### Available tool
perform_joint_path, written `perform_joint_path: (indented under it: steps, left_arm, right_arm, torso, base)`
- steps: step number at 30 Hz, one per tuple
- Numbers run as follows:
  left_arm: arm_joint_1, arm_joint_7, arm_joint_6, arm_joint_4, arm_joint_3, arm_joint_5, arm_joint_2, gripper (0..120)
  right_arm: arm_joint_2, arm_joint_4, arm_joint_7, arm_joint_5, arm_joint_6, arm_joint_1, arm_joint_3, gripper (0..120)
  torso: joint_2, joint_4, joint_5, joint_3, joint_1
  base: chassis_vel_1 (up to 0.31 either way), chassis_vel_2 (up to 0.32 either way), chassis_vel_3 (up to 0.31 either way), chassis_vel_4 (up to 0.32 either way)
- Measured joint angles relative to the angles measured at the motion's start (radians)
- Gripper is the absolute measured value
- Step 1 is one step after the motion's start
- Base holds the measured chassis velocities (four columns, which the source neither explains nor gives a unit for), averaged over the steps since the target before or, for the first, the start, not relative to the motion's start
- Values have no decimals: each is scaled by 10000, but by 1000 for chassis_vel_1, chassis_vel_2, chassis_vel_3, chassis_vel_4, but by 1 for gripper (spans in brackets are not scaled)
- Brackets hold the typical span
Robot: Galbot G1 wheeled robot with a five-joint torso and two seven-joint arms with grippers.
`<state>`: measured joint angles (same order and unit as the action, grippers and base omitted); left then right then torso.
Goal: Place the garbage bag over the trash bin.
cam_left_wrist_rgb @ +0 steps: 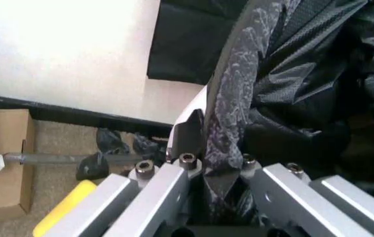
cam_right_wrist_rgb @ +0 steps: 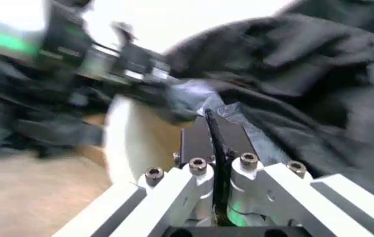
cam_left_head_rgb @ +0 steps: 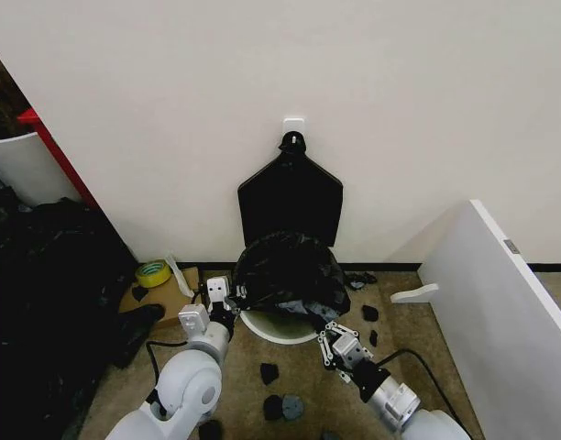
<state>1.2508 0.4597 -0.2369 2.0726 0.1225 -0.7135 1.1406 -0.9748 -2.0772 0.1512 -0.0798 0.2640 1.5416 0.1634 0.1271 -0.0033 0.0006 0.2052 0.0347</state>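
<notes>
Room: tan carpet floor, white wall behind.
Trash bin [cam_left_head_rgb: 273,326]: near the wall, centre; near rim bare.
Garbage bag [cam_left_head_rgb: 290,270]: draped over the bin's far side.
Left tool [cam_left_head_rgb: 224,295]: pinching the bag's left hem.
Right tool [cam_left_head_rgb: 330,331]: pressed together on the right hem.
Key relation: uncovered rim lies between both tools, on their near side.

Garbage bag [cam_left_head_rgb: 292,266]: glossy black, grey sheen on the folds. Trash bin [cam_left_head_rgb: 271,327]: white rim. Flat bundle of bags [cam_left_head_rgb: 291,197] on the far wall: matt black. Tape roll [cam_left_head_rgb: 153,272], left: yellow with a green edge. Cardboard box [cam_left_head_rgb: 166,302], left: brown. Floor: tan, dotted with small black lumps [cam_left_head_rgb: 269,373]. Wall: off-white with a black skirting strip. Both grippers, left [cam_left_head_rgb: 222,296] and right [cam_left_head_rgb: 334,341]: silver-grey with black finger pads.
</notes>
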Motion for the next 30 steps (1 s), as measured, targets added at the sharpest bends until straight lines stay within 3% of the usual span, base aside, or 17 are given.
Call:
perform_joint_path:
  steps: [5, 9, 19, 30]
  left_arm:
    - [-43, 49, 2, 161, 107, -200, 8, 0]
    - [39, 146, -89, 418, 134, -458, 29, 0]
    - [314, 481, -619, 1461, 221, -1040, -10, 0]
    - [392, 519, -638, 1536, 472, -856, -130, 0]
  right_arm:
    - [-43, 580, 3328, -654, 1711, -19, 333, 0]
    - [-184, 931, 4056, -492, 2078, -63, 354, 0]
    - [-524, 2029, 3675, 1081, 2492, -377, 461, 0]
    - [-579, 2681, 2559, 1408, 2878, -685, 763, 0]
  torso:
    - [0, 0, 0, 0, 0]
    - [0, 0, 0, 0, 0]
    - [0, -1, 2, 0, 0]
    - [0, 0, 0, 0, 0]
  base:
    - [0, 0, 0, 0]
    - [0, 0, 0, 0]
    - [0, 0, 0, 0]
    - [0, 0, 0, 0]
